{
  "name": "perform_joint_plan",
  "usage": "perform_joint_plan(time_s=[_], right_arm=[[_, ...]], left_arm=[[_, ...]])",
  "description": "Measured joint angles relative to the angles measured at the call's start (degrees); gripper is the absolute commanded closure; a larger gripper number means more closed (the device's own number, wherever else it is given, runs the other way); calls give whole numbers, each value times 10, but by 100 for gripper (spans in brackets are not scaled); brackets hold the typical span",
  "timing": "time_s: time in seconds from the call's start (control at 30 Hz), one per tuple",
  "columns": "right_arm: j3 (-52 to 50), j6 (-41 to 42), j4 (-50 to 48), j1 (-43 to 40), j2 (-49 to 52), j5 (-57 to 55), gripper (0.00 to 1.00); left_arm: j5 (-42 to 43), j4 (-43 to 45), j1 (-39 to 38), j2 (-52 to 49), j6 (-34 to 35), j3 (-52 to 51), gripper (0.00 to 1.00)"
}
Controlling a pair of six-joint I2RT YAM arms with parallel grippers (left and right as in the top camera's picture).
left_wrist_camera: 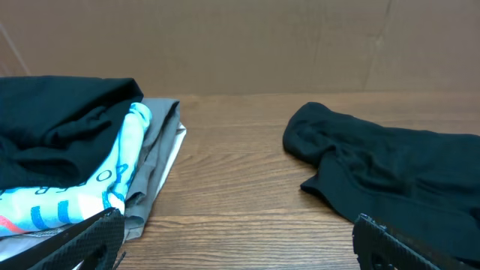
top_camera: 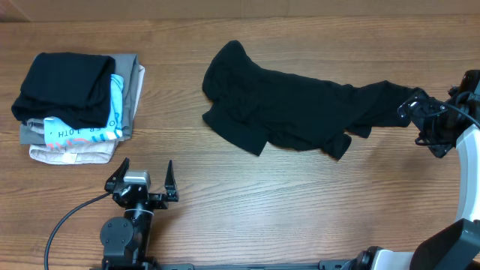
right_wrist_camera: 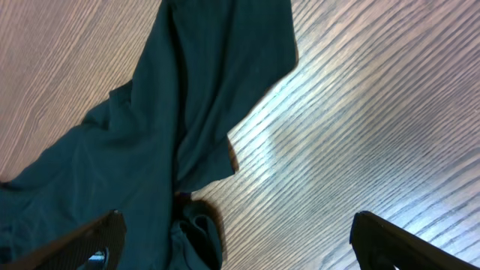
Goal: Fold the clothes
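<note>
The clothes, a black T-shirt (top_camera: 292, 109), lie crumpled and stretched sideways on the wooden table (top_camera: 300, 202), right of centre. My right gripper (top_camera: 417, 121) hovers open over the shirt's right end. In the right wrist view the shirt (right_wrist_camera: 172, 112) runs under the left finger (right_wrist_camera: 75, 240), and bare wood lies between the jaws of the gripper (right_wrist_camera: 240, 244). Near the front edge my left gripper (top_camera: 141, 180) stands open with nothing in it, well apart from the shirt. Its wrist view shows the shirt (left_wrist_camera: 390, 172) ahead to the right of the gripper (left_wrist_camera: 240, 251).
A stack of folded garments (top_camera: 75, 105) sits at the far left: black on top, then light-blue-and-white print, grey and beige. It also shows as the stack (left_wrist_camera: 75, 165) ahead and left of my left gripper. A cardboard wall (left_wrist_camera: 240, 45) bounds the table's back.
</note>
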State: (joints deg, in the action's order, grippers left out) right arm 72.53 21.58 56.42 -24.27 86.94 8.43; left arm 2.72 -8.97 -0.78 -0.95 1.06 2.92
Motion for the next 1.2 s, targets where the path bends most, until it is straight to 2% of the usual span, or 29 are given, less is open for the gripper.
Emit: perform_joint_plan(time_s=[0.1,0.2,0.23,0.33,0.43,0.47,0.7,0.83,1.07,1.2], right_arm=[[0,0,2,0,0,10,1],[0,-1,10,0,0,22,11],[0,-3,13,0,0,24,18],[0,-3,13,0,0,30,29],[0,-3,8,0,0,33,49],[0,-2,4,0,0,34,58],[0,-6,2,8,36,35,65],[0,-7,0,12,61,36,75],[0,-8,-1,12,67,36,74],[0,-8,-2,12,67,40,76]], left_arm=[[0,0,0,0,0,0,0],[0,0,0,0,0,0,0],[0,0,0,0,0,0,0],[0,0,0,0,0,0,0],[0,0,0,0,0,0,0],[0,0,0,0,0,0,0],[0,0,0,0,0,0,0],[-2,3,0,0,0,0,0],[-4,5,0,0,0,0,0],[65,43,0,0,5,0,0]])
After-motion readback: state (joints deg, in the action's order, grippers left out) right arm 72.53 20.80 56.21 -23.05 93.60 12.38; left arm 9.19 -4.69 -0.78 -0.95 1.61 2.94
